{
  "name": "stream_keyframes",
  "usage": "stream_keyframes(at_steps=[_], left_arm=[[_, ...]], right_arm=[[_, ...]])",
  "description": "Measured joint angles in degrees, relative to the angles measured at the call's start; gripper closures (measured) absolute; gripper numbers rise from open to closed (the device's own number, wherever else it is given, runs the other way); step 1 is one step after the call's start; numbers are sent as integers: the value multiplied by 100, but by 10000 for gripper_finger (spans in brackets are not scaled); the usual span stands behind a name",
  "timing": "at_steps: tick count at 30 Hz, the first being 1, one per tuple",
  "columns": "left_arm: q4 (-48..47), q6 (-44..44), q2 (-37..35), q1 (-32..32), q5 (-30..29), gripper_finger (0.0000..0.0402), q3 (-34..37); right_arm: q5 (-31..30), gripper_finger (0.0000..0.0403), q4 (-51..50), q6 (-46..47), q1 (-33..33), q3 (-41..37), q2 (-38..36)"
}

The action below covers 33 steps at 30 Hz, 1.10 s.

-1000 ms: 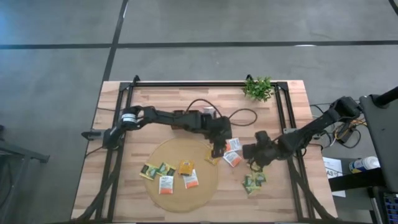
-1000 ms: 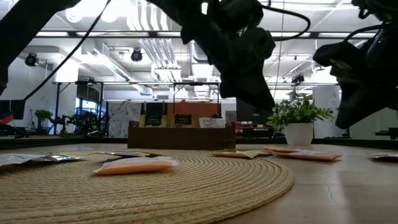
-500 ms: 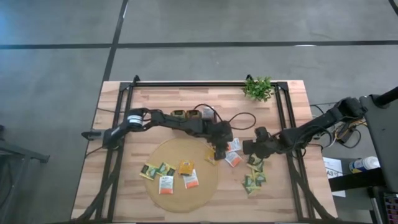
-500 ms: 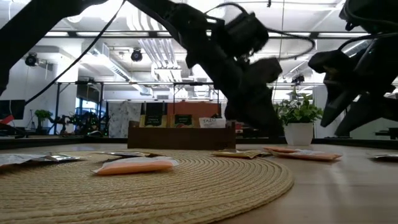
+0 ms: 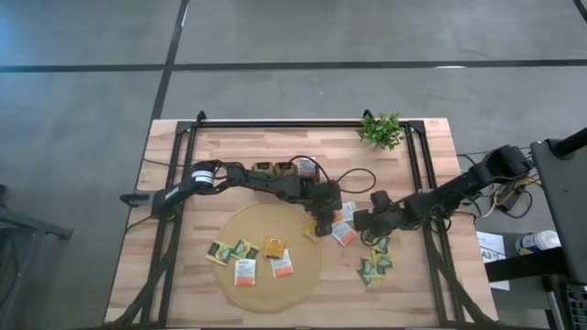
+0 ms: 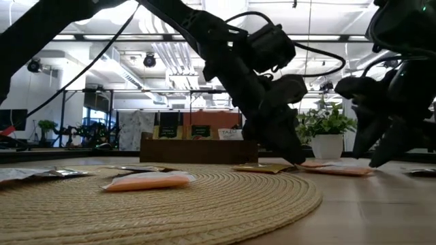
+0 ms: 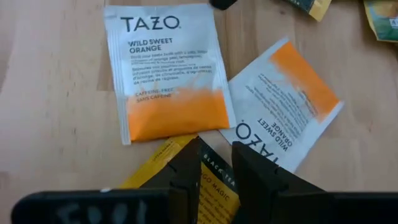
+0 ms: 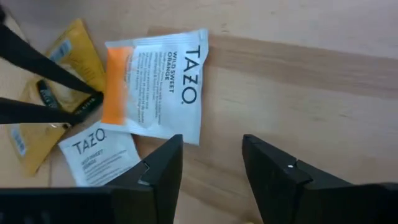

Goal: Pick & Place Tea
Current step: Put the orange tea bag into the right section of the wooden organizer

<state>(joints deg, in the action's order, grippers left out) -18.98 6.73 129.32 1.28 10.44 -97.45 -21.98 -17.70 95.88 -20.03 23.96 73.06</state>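
Tea sachets lie flat on the table. A yellow sachet overlaps the right rim of the round tan mat. Two white-and-orange sachets lie just right of it. My left gripper points steeply down at the yellow sachet. Its fingers stand a narrow gap apart, and a strip of the sachet shows between them. My right gripper stands open, low over bare wood just right of the white-and-orange sachets. Several more sachets lie on the mat. My left gripper comes slanting down from the table's left onto the yellow sachet's right corner, one fingertip on either side of a strip of it. The sachet lies flat, on the mat's rim and the wood. Whether the tips touch it, I cannot tell.
Green sachets lie near the table's right front. A dark brown tray stands toward the far side, partly under my left arm. A small potted plant stands at the far right. Black frame rails run along the sides.
My left gripper has come down onto the yellow sachet at the mat's right rim. My right gripper has sunk toward the table and shifted left toward the white-and-orange sachets. In the low view its fingers have spread apart.
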Motion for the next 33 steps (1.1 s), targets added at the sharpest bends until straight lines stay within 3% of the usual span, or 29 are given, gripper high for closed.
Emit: stream_keyframes(at_steps=[10,33], left_arm=[[11,-74,-227,-17,-398,317,-197],[450,-143,352,-26,-284,317,-181]], right_arm=[[-48,250,36,54,0,-26,6],[5,255,200,-43,200,-113,4]])
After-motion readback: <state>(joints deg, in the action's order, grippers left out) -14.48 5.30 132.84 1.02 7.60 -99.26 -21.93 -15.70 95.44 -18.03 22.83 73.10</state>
